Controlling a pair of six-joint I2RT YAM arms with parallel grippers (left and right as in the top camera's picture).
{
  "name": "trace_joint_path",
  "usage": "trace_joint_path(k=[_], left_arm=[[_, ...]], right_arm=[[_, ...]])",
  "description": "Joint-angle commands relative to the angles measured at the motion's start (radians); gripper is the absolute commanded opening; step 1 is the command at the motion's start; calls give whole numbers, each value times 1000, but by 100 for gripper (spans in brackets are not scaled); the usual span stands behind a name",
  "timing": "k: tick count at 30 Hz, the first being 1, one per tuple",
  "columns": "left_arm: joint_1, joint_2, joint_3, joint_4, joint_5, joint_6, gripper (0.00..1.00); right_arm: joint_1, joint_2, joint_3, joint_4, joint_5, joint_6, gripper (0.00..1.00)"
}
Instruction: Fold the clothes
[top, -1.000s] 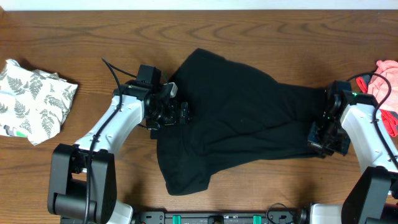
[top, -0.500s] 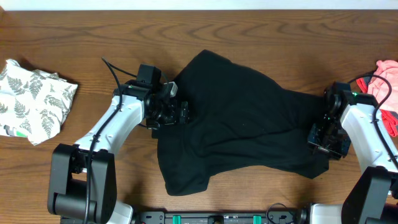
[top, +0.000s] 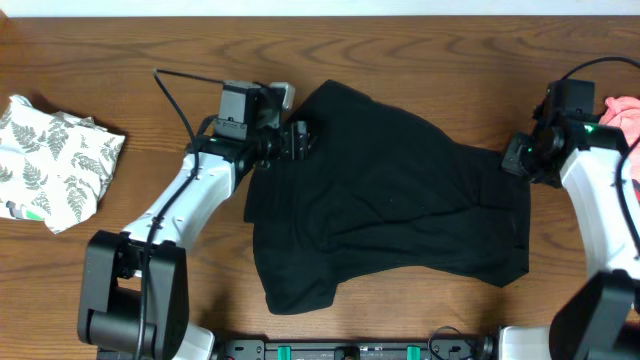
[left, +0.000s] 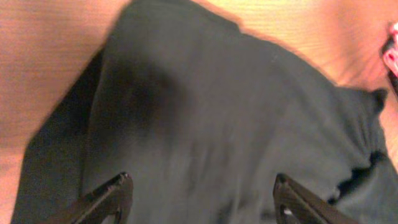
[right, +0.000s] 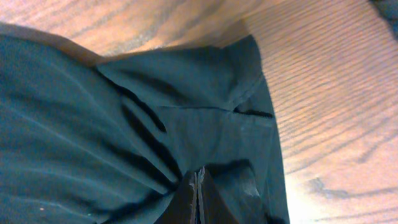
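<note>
Left jaws stand wide, their fingers (left: 115, 193) spread above the black garment (top: 390, 210) and gripping nothing. A second earlier they sat lower on the same left edge. They have since climbed to its upper left rim and begun to narrow. A fern-print piece (top: 55, 165) lies well out to their left on the table (top: 420, 50), untouched.

Between the two pairs of jaws the black garment lies spread. Its right side has changed most. The heap that was bunched at the lower right a second ago is gone, and that hem now runs straight down from the right jaws to a squared corner.

Right jaws are shut tight at the garment's upper right corner, having moved up from the lower right. In the right wrist view creases run in toward their tips, but they are above the cloth and pinch nothing. A pink piece (top: 622, 112) sits just to their right.

This reads as smoothing work: the garment looks flatter and nearer to ready, but no fold has yet been made.

No brand, label or lettering can be read. A few pale specks show on the cloth near the right jaws, too small to make out.
</note>
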Motion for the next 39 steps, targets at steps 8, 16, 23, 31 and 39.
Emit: trace_joint_path(k=[8, 16, 23, 31, 39], left_arm=[[-75, 84, 16, 159, -53, 1, 71], [-77, 179, 16, 179, -53, 1, 72], [-77, 183, 16, 178, -91, 2, 72], [-77, 183, 16, 180, -148, 2, 72], [-77, 183, 16, 264, -147, 1, 84]], right_arm=[[3, 251, -8, 71, -31, -66, 1], [5, 373, -8, 132, -31, -73, 1], [16, 508, -8, 311, -39, -72, 1], [25, 610, -7, 726, -40, -48, 2], [26, 616, 11, 916, -105, 29, 11]])
